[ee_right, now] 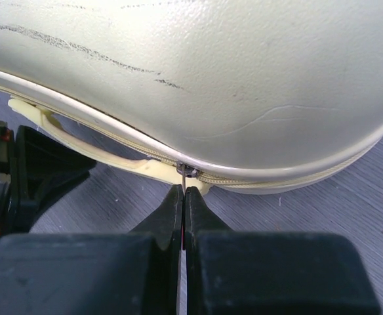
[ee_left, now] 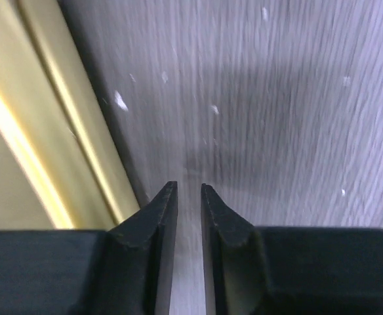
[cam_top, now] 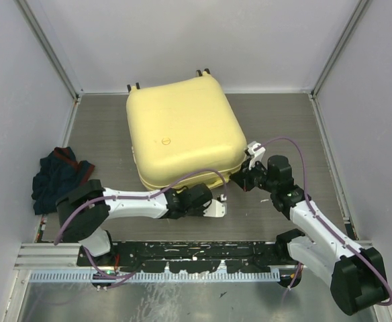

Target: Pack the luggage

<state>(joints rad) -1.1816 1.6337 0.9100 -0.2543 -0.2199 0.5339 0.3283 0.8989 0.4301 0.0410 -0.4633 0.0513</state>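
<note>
Fingers (ee_left: 166, 220) narrowly parted, grey table (ee_left: 277, 98), yellow luggage (ee_left: 21, 138) left

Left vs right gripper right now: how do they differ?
The left gripper has a narrow gap between its jaws with nothing in it; the right gripper is shut on the zipper pull. The left gripper points at bare table beside the luggage; the right gripper is at the luggage's zipper seam. Shared: black fingers, both low by the luggage's near side.
</note>
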